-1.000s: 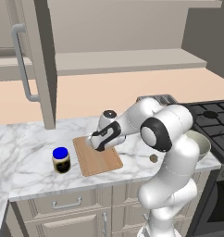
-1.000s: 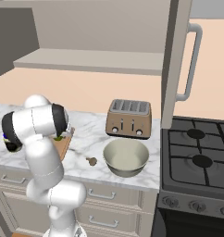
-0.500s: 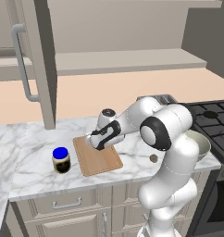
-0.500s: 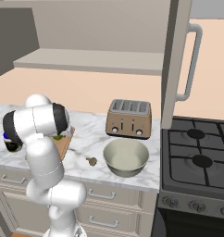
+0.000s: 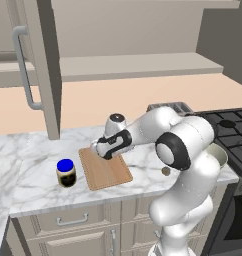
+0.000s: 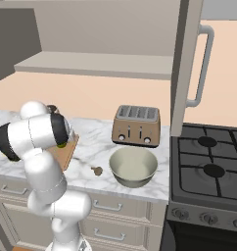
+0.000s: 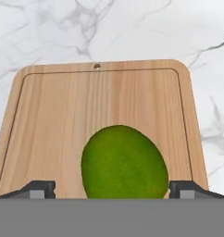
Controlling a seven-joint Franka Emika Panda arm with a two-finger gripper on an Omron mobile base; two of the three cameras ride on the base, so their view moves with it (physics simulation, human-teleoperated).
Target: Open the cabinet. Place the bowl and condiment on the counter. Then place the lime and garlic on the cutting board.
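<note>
The tall grey-beige raised-panel cabinet (image 5: 43,65) stands open, its door with the long silver bar handle swung out over the long white marble counter with grey veins (image 5: 28,175). The right base view shows the other open door (image 6: 189,63) above a black gas stove (image 6: 213,166), a brown four-slot toaster (image 6: 136,126) and the wide glossy pale grey-green bowl (image 6: 132,166) on the counter; the left base view shows little of these behind the arm.

The flat light-brown wooden cutting board with rounded corners (image 5: 104,168) lies on the counter. The left base view adds the small glass condiment jar with dark contents and a blue lid (image 5: 66,173), standing just beside the board's left edge, with bare marble further left.

The smooth bright green lime (image 7: 125,163) rests on the board's near half in the hand view, with bare wood all around it up to the grooved border. The gripper (image 7: 112,189) hangs just over it, jaws spread wide on either side with a clear gap, gripping nothing.

The tiny dull brown-grey garlic lump (image 6: 96,170) sits on bare marble between board and bowl, apart from both.
</note>
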